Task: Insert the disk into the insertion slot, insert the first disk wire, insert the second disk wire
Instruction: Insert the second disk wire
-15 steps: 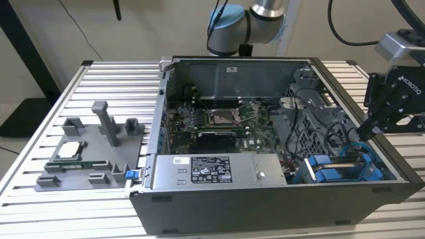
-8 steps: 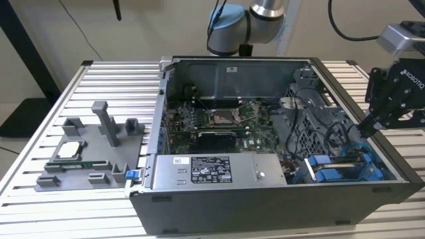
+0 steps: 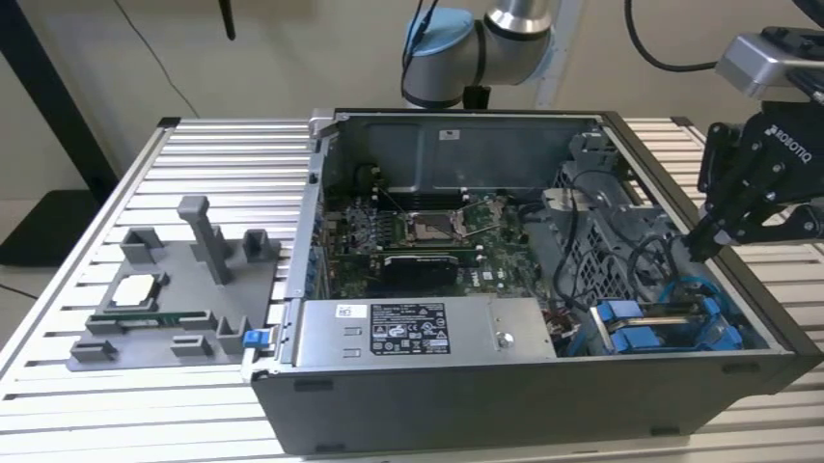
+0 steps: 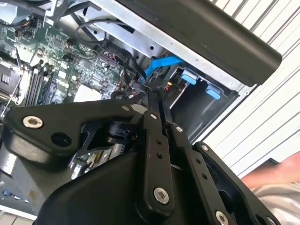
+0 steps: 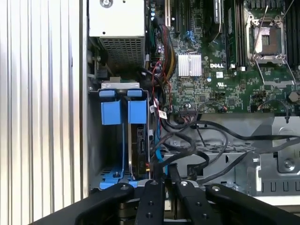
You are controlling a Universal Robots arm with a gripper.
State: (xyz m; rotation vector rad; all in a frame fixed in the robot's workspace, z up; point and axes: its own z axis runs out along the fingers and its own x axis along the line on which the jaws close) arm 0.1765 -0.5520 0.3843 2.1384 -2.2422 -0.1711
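Observation:
The disk [image 3: 663, 312] stands on edge inside the insertion slot [image 3: 736, 326] at the case's near corner on the exterior view's right, its blue carrier [image 5: 117, 111] around it. The first wrist view shows the disk's dark edge [image 5: 138, 147] in the grey bay [image 5: 93, 140]. My gripper [image 3: 707, 249] hangs just above the case's side wall, over the black cables [image 5: 197, 140] beside the bay. Its fingers [image 4: 151, 123] are pressed together in both wrist views. A black connector [image 4: 140, 87] lies right at the tips; I cannot tell whether it is pinched. A blue wire [image 4: 161, 63] runs by the bay.
The open computer case [image 3: 515, 405] lies on a slatted table [image 3: 77, 386]. A silver box with a label [image 3: 412, 333] sits next to the bay, the motherboard [image 3: 425, 231] behind it. A grey fixture [image 3: 180, 289] holds parts at the exterior view's left. A person's hand [image 4: 274, 176] rests nearby.

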